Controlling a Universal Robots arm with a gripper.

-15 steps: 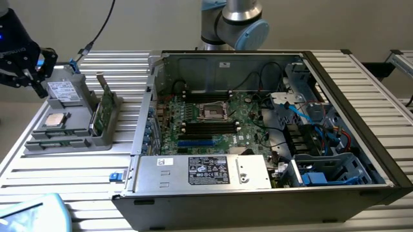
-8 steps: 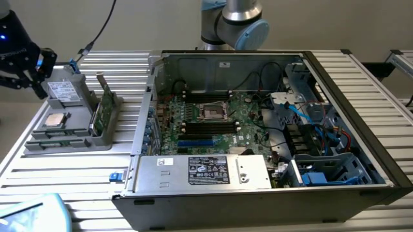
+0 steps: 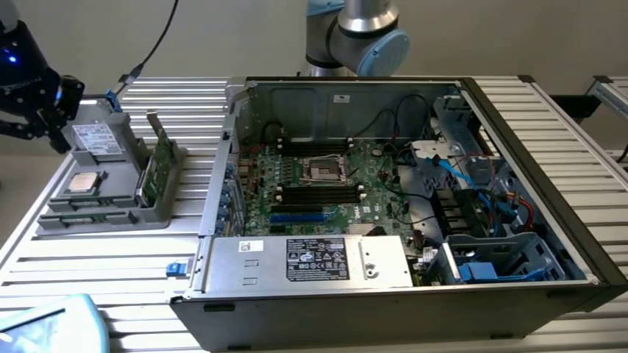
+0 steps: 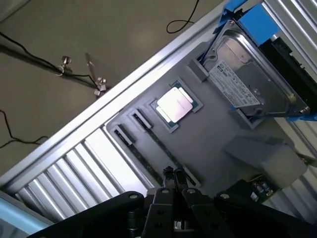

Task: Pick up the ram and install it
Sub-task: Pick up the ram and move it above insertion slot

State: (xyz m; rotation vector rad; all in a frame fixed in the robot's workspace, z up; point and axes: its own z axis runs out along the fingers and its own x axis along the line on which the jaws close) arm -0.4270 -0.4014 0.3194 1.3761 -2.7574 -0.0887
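1. My pincer (image 4: 173, 174) is clenched, the two black fingertips pressed flat against each other with nothing between them.
2. In the exterior view my pincer (image 3: 44, 125) hangs at the upper left of the frame, at the left side of the grey tray (image 3: 157, 209) and above the ribbed metal surface (image 3: 108, 265).
3. The ram (image 4: 159, 148) sits on edge in a long, narrow slot of the tray (image 4: 213, 134). It shows as a thin dark green strip between the tray's grey end holders.
4. In the wrist view my closed fingertips hover over one end of that strip; I cannot tell whether they touch it.
5. The square silver processor (image 4: 174, 105) lies flat in its own pocket, just beside the other end of the ram.
6. The hard drive (image 4: 247, 74) rests in the next compartment past the processor, with a blue bracket along its side.
7. In the exterior view the processor (image 3: 84, 182) and hard drive (image 3: 96, 137) lie in the tray at the left of the frame. A taller green card (image 3: 157, 165) stands upright along the tray's right side.
8. The open computer case (image 3: 294, 99) fills the centre and right of the frame, just beside the tray.
9. Inside it the motherboard (image 3: 363, 184) lies flat, with black memory slots (image 3: 314, 195) below the square socket.
10. The silver power supply (image 3: 304, 261) sits along the case's near edge.
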